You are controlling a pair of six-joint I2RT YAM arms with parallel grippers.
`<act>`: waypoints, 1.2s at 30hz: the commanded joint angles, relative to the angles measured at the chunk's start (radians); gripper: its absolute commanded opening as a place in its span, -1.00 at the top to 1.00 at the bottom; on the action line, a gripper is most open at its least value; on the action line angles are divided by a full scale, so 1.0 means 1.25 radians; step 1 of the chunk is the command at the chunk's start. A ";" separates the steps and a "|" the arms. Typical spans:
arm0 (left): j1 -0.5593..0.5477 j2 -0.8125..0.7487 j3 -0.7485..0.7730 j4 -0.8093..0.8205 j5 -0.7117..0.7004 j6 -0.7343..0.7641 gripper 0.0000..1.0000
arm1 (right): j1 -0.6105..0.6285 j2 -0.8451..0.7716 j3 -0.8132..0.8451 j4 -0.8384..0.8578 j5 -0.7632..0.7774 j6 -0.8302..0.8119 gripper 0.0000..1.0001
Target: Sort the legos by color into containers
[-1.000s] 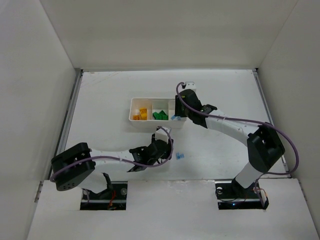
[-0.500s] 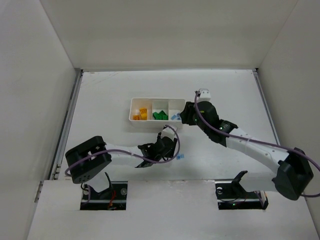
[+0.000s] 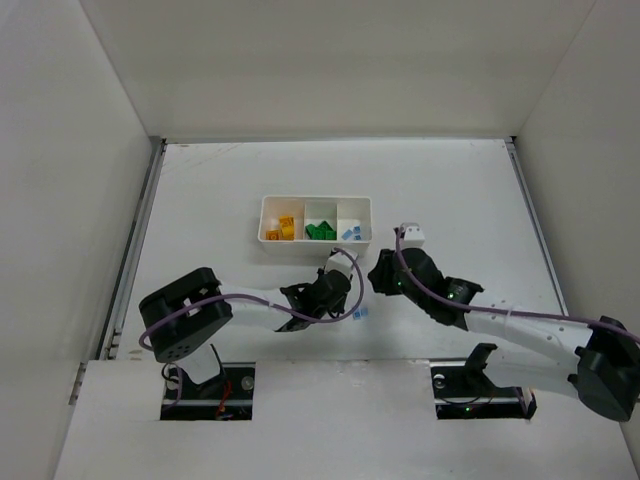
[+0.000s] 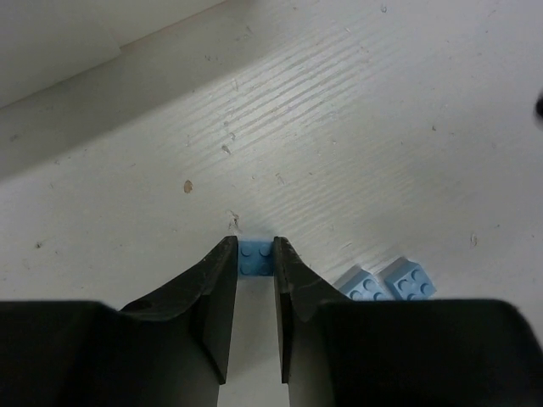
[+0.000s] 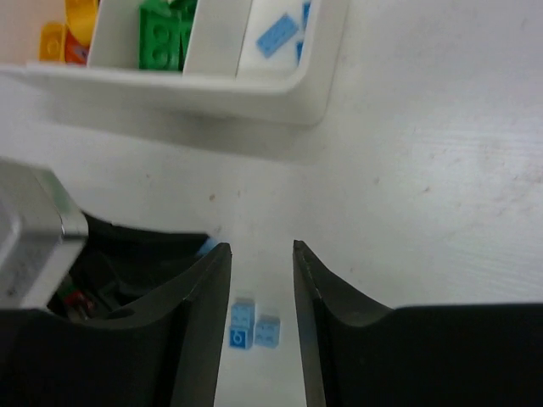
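Observation:
The white three-compartment tray (image 3: 315,207) holds yellow-orange bricks (image 3: 282,229) on the left, green bricks (image 3: 320,232) in the middle and light blue bricks (image 3: 351,233) on the right. My left gripper (image 4: 255,250) is low on the table, its jaws shut on a light blue brick (image 4: 255,258). Two more light blue bricks (image 4: 386,282) lie just to its right. My right gripper (image 5: 259,259) is open and empty, hovering above those two loose bricks (image 5: 253,326), in front of the tray (image 5: 280,95).
White walls enclose the table on the left, right and back. In the top view the left gripper (image 3: 340,300) and the right gripper (image 3: 380,277) are close together near the loose bricks (image 3: 360,313).
My right arm has drawn back from the tray's right compartment toward the near side, to above the loose blue bricks. My left gripper has edged right to a blue brick.

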 commanded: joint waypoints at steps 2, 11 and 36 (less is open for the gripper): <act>0.009 -0.044 0.001 -0.021 0.005 -0.009 0.68 | 0.089 -0.040 -0.025 -0.069 0.038 0.070 0.21; 0.058 -0.216 0.072 -0.060 0.009 -0.028 0.71 | 0.219 0.028 -0.016 -0.166 0.105 0.122 0.26; 0.239 0.193 0.497 -0.125 0.070 0.004 0.46 | 0.314 0.119 -0.029 -0.192 0.159 0.234 0.08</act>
